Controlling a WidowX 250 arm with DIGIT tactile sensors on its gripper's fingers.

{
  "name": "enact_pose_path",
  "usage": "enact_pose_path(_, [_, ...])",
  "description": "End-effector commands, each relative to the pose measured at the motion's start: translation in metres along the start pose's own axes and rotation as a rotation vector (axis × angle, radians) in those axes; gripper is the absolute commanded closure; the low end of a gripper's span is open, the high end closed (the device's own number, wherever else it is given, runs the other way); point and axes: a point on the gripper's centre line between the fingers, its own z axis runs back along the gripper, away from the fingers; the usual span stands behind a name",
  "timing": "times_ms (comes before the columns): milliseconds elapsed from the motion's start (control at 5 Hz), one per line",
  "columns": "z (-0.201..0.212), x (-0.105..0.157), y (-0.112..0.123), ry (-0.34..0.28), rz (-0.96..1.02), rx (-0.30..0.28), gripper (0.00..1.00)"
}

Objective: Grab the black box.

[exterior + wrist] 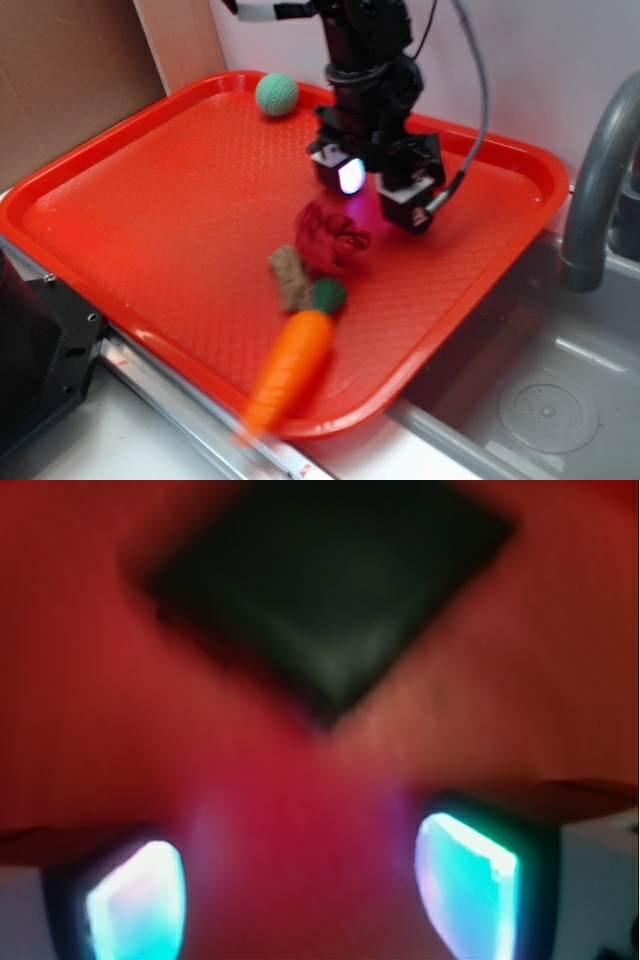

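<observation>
Exterior view first: there's a red tray sitting next to a grey sink with a grey faucet on the right. The robot's hand hangs low over the back-right part of the tray, with a white light glowing on one finger. Its two fingers stand apart with nothing between them, so it's open. On the tray there's a green ball up in the far corner, a crumpled red cloth thing just in front of the hand, a small brown piece touching it, and an orange toy carrot with a green top lying near the front edge, kinda blurry. I can't pick out the black box from this angle. No brands or readable writing anywhere.

Wrist view: pretty blurry, but the black box is right there, lying flat on the red tray surface and turned like a diamond, one corner pointing toward the hand. The two glowing fingertips sit at the bottom corners, spread wide, clear of the box and not touching it. No label on the box that I can see.
</observation>
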Motion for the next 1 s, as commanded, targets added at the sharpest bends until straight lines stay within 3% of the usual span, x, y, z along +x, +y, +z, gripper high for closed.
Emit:
enact_pose_path(0, [0.019, 0.02, -0.011, -0.012, -0.009, 0.006, 1.0])
enact_pose_path(200, [0.027, 0.023, -0.007, -0.037, -0.02, 0.017, 1.0])
enact_pose_path(400, [0.049, 0.022, -0.013, -0.106, 0.03, 0.009, 0.0])
enact_pose_path(600, [0.073, 0.021, -0.021, -0.173, 0.093, 0.028, 0.0])
enact_pose_path(800, [0.071, 0.038, -0.023, -0.241, 0.27, 0.041, 0.0])
